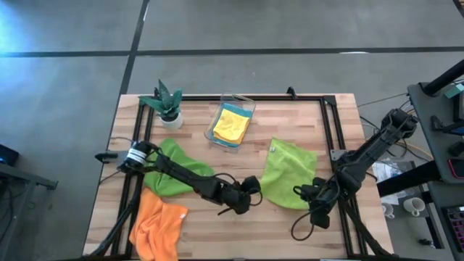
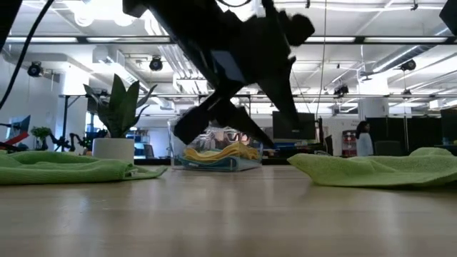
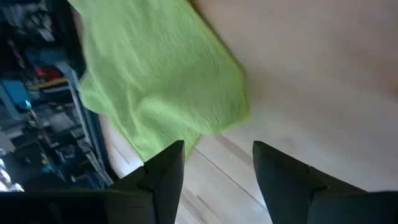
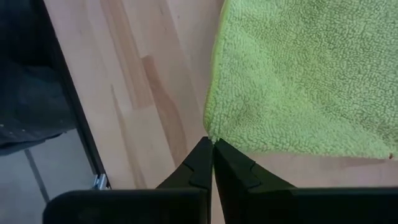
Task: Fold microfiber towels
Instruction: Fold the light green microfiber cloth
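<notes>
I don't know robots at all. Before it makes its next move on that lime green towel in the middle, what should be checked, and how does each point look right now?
1. Right gripper shut at a corner of the lime green towel: ok; whether cloth is actually pinched: cannot tell.
2. Left gripper open and empty, near the towel's other side: ok.
3. Towel lying flat for folding: not ok, it looks rumpled.
4. Bare table around this towel: ok.
5. Darker green towel free for later: not ok, the left arm lies across it.
6. Orange towel fully on the table: cannot tell, it reaches the picture's edge.
</notes>
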Tool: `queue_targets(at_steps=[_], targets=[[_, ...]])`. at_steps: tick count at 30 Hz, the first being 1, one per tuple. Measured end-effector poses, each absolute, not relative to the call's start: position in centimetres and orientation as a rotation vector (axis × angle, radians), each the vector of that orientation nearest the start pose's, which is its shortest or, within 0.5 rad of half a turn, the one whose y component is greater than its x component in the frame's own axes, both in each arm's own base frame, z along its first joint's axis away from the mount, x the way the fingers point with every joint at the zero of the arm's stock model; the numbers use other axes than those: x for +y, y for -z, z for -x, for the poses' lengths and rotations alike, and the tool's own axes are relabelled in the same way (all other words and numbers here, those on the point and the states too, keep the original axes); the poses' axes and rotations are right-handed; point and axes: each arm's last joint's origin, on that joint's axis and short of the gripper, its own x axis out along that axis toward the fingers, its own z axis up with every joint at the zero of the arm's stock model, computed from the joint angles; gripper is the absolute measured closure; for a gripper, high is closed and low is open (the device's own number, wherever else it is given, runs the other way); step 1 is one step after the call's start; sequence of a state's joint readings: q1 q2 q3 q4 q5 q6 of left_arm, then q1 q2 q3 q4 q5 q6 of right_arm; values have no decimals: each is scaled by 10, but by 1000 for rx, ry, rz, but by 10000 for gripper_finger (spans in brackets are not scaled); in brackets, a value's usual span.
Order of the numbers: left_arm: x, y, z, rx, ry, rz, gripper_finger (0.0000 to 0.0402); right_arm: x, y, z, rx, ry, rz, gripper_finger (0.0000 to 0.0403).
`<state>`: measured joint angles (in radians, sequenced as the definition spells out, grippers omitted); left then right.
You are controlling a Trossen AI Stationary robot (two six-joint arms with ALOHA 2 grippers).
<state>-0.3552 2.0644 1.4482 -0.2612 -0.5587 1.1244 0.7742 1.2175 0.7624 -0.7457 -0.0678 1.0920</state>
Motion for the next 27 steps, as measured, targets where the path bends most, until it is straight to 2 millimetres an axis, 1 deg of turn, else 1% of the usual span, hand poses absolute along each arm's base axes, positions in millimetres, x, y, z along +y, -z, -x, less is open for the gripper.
queue_targets(at_steps=[2, 7, 10, 14, 16, 18, 21, 25, 27], targets=[[-137, -172, -417, 839, 275, -1432, 226, 148, -207, -149, 1368, -27, -480, 394], [-143, -173, -417, 816, 275, -1424, 227, 147, -207, -149, 1351, -17, -467, 394], [-142, -159, -423, 825, 245, -1437, 227, 147, -207, -150, 1345, -12, -464, 394], [-142, -129, -431, 881, 221, -1569, 227, 147, -207, -150, 1341, -11, -466, 394], [-143, -124, -434, 903, 191, -1630, 227, 148, -208, -150, 1339, -13, -468, 394], [-143, -120, -434, 916, 178, -1638, 227, 147, -207, -150, 1341, -11, -466, 394], [-144, -121, -434, 902, 154, -1610, 227, 147, -207, -149, 1343, -13, -458, 394], [-154, -129, -438, 790, 117, -1543, 227, 147, -207, -149, 1343, -16, -450, 394], [-162, -131, -438, 726, 154, -1520, 227, 147, -207, -149, 1341, -16, -449, 394]])
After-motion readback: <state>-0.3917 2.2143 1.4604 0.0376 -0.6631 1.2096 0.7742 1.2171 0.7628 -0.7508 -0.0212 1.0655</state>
